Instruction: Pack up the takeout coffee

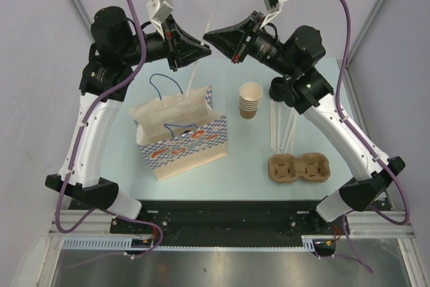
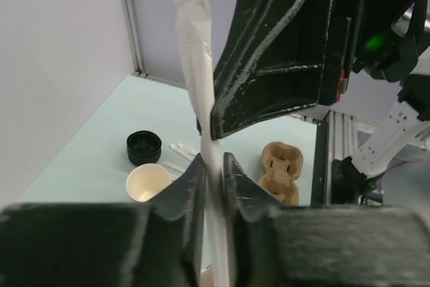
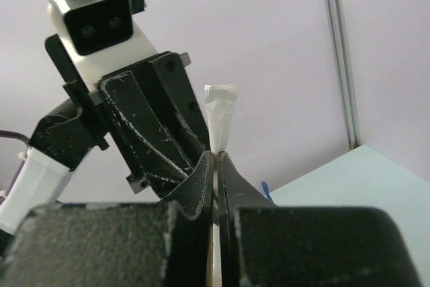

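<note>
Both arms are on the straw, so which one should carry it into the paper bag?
Left, probably. The left gripper is clamped on the straw and sits on the paper bag's side; the right gripper reaches in from farther off.

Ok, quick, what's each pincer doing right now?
Left pincer: closed on the straw.
Right pincer: closed on the same straw.

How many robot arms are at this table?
2. The white-and-black left arm rises from the near-left corner, the right arm from the near-right; left gripper and right gripper pinch one white paper-wrapped straw.
</note>
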Controlling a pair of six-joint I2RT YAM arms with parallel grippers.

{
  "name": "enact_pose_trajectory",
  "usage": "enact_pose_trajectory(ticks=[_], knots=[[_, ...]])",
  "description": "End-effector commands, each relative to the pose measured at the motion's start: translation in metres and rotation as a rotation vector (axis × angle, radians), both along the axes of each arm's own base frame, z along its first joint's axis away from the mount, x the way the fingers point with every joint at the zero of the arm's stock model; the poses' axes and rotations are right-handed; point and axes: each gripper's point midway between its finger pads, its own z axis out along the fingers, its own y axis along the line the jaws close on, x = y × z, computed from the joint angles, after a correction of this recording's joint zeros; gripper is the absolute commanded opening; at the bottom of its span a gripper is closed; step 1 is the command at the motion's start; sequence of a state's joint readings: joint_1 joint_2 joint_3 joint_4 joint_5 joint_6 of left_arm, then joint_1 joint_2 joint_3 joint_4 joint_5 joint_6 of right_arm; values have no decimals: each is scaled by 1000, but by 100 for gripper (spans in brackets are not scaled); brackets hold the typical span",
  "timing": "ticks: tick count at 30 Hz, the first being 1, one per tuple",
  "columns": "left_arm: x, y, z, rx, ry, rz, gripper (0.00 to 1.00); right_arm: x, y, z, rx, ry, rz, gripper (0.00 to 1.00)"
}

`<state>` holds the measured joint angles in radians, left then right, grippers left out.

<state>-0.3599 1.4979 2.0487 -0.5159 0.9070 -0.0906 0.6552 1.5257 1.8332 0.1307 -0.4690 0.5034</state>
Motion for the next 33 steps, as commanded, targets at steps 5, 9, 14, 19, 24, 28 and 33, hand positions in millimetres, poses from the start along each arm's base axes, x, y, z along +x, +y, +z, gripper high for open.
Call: enact_pose_trajectory(ticks=[5, 9, 14, 19, 24, 28, 33], knots=[[-17, 15, -10, 33, 6, 34, 0, -14, -19, 22, 22, -81, -50, 41], [-9, 37, -40, 101, 15, 92, 0, -5, -39, 21, -8, -85, -108, 66], [-16, 54, -94, 242, -21, 87, 2, 19, -72, 2, -63, -38, -214, 82], [-24, 62, -137, 306, 27, 94, 3, 35, -100, -15, -113, 0, -293, 93], [-26, 67, -166, 289, 8, 132, 3, 38, -110, -26, -140, 22, -308, 100], [-30, 74, -201, 329, 3, 156, 5, 38, -113, -32, -153, 28, -313, 100], [-29, 83, -231, 377, 31, 194, 13, 42, -116, -43, -179, 55, -334, 100]])
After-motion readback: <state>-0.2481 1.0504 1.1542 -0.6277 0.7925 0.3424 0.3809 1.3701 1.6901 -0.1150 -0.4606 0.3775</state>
